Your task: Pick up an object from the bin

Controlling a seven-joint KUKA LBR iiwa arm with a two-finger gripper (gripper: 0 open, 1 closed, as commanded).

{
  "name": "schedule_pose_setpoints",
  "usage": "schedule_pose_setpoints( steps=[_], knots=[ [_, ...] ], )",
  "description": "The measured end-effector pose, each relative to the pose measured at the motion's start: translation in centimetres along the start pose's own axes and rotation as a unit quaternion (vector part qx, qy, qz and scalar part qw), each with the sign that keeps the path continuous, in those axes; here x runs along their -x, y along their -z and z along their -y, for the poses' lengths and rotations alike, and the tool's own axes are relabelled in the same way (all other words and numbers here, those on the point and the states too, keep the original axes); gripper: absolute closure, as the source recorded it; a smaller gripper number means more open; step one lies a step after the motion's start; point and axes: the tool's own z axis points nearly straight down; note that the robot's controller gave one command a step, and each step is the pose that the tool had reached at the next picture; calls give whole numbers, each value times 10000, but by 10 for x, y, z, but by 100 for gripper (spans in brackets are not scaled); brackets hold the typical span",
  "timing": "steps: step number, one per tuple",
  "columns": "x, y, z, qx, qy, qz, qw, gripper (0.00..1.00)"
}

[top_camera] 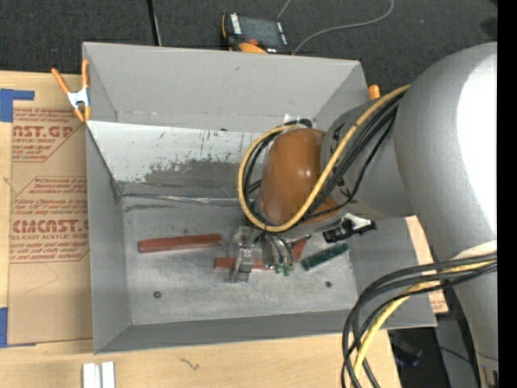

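The claw (241,261) is down at the bin (113,297) floor; apart or together, I cannot tell. A short red piece (223,263) lies just to its left, seemingly touching. Beyond that a red bar (178,243) lies with its long axis pointing at the claw

Even, fairly bright light falls from above on the grey bin (103,241). The arm's pale casing (456,128) glares almost white, the orange cover (289,172) shows a soft sheen, and shadows are faint.
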Motion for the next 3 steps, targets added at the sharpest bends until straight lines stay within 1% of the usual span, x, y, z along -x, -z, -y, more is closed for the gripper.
schedule_pose_setpoints(
  steps=[1,2,3],
  knots=[
    [0,0,0,-1,-1,5,10000,0],
    [0,1,0,1,-1,3,10000,100],
    [10,175,15,-2,163,59,9998,100]
  ],
)
